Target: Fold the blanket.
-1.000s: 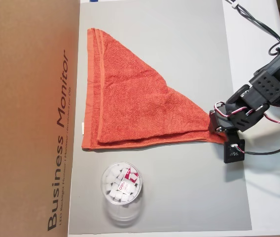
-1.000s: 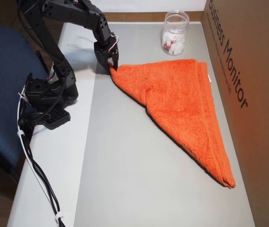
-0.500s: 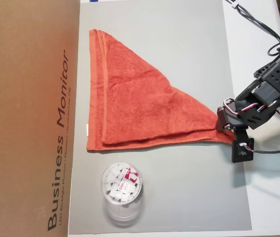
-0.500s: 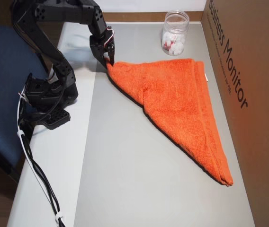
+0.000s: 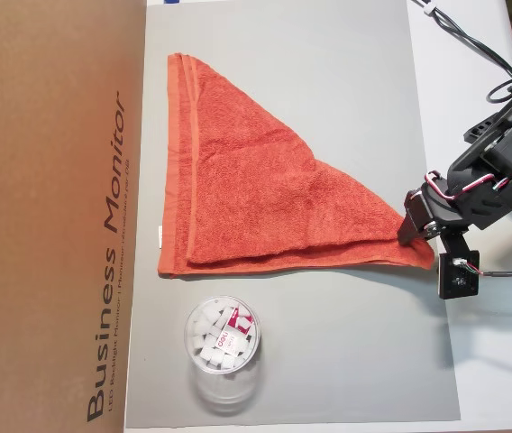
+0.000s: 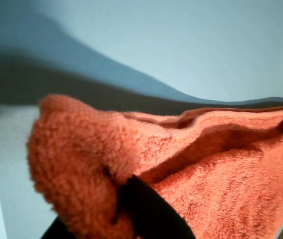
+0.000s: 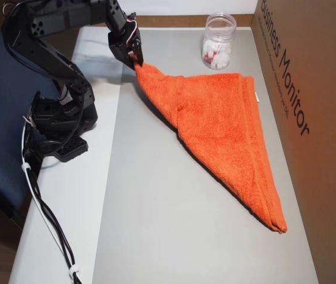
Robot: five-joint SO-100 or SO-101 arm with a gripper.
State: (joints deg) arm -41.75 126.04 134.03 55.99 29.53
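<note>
Your biggest change is the blanket (image 5: 256, 194) itself: it has slid bodily toward the arm's side of the counter (image 5: 346, 81) over the last second. In one overhead view its hemmed edge now lies clear of the cardboard box (image 5: 53, 216), where a second ago it sat a little closer to it. It spreads away from the gripper as a folded triangle, two layers showing along one edge, with only its tip reaching the gripper.

Next, that tip has come up. The other overhead view shows the corner lifted off the counter and drawn taut toward the gripper (image 7: 136, 61), where before it lay nearly flat. The wrist view confirms the gripper is clamped on the blanket's corner, terry cloth (image 6: 81, 164) bunched over the dark finger (image 6: 151, 211).

The arm has also pulled back and risen, so the gripper now sits at the grey mat's edge in that first overhead view.

For you, this looks like dragging rather than folding: the triangle is done, and the pull is shifting the whole cloth. To make another fold, I'd judge you must carry the tip up and across toward the far hem.

The cup (image 5: 223, 338) beside the blanket stays untouched.
</note>
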